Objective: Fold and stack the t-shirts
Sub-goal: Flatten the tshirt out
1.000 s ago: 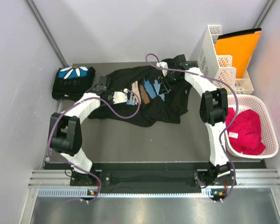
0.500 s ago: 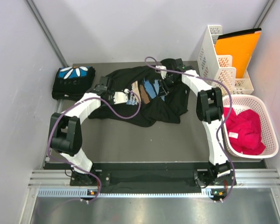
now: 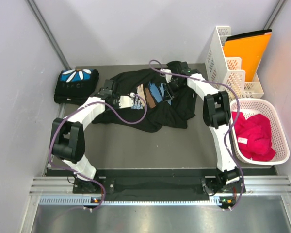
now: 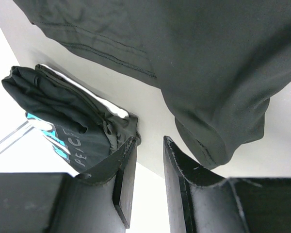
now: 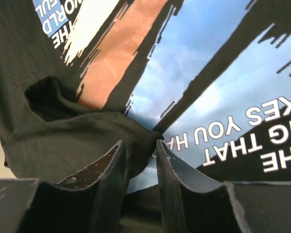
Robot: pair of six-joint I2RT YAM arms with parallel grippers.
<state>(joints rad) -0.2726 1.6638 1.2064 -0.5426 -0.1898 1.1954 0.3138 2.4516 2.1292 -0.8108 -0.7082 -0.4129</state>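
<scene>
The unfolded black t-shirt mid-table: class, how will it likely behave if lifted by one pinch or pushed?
Probably floppy: the unfolded t-shirt lies in wrinkles and puckers where the right claw pinches it. Likely light, thin cloth, so a push should bunch it rather than slide it flat. No risk of rolling.

I'm looking into a robot lab cell: bare white panel walls (image 3: pixel 136 29) box in a grey table (image 3: pixel 150 145), with an aluminium rail (image 3: pixel 43 187) at six o'clock and a desk organiser (image 3: pixel 217 51) at two o'clock.
</scene>
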